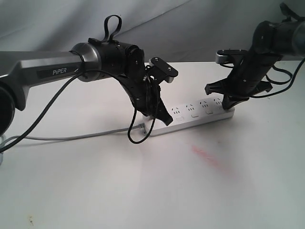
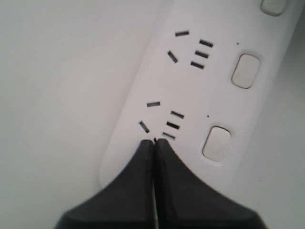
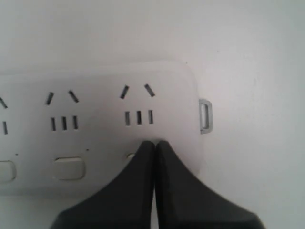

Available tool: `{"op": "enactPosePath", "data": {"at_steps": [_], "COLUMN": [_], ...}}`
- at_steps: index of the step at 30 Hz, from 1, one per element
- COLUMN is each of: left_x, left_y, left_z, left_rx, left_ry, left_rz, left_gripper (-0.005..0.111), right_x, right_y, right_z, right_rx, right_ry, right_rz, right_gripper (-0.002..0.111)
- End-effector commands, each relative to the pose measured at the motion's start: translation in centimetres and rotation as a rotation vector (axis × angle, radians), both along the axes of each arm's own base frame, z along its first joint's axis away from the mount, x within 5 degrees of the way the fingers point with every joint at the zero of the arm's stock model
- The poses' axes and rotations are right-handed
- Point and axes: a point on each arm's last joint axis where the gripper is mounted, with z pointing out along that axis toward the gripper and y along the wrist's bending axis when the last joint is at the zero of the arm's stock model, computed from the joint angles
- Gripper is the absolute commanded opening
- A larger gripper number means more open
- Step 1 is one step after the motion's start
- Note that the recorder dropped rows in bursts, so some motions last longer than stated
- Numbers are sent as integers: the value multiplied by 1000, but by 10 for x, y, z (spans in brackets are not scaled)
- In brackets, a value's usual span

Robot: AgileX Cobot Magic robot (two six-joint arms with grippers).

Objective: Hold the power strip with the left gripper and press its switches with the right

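Note:
The white power strip (image 1: 202, 114) lies flat on the white table, running from the middle toward the right. My left gripper (image 1: 165, 119) is shut, its tips (image 2: 154, 140) pressed down on the strip's cord end (image 2: 209, 95), beside the nearest switch (image 2: 217, 143). My right gripper (image 1: 232, 102) is also shut, with nothing between its fingers. Its tips (image 3: 155, 142) rest on the strip's far end (image 3: 100, 138), over the last switch, of which only an edge (image 3: 129, 155) shows. The neighbouring switch (image 3: 69, 168) is uncovered.
The thin grey cord (image 1: 71, 137) trails left across the table. A black cable loop (image 1: 138, 136) hangs from the left arm over the cord. A faint red smear (image 1: 205, 155) marks the table in front of the strip. A small hanging tab (image 3: 205, 116) juts from the strip's end.

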Motion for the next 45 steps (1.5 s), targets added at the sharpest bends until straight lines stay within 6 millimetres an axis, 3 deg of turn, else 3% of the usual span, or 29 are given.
{"op": "enactPosePath", "data": {"at_steps": [1,14,24,35,45], "left_x": [-3,-3,-3,-3,-3], "left_y": [0,0,0,0,0], "left_z": [-11,-11,-11,-11,-11], "left_rx": [30,30,30,24,27], "left_ry": [32,32,32,38,37], "left_rz": [-3,-3,-3,19,21], "left_gripper": [0,0,0,0,0], "right_x": [1,-3,-8,-17,-37], "right_y": [-4,0,-3,21,23], "right_z": [-5,-30,-37,-37,-67], "right_rx": [-34,-20,-47,-209,-200], "right_ry": [8,100,123,74,77], "right_rz": [7,-6,6,58,45], "right_gripper": [0,0,0,0,0]}}
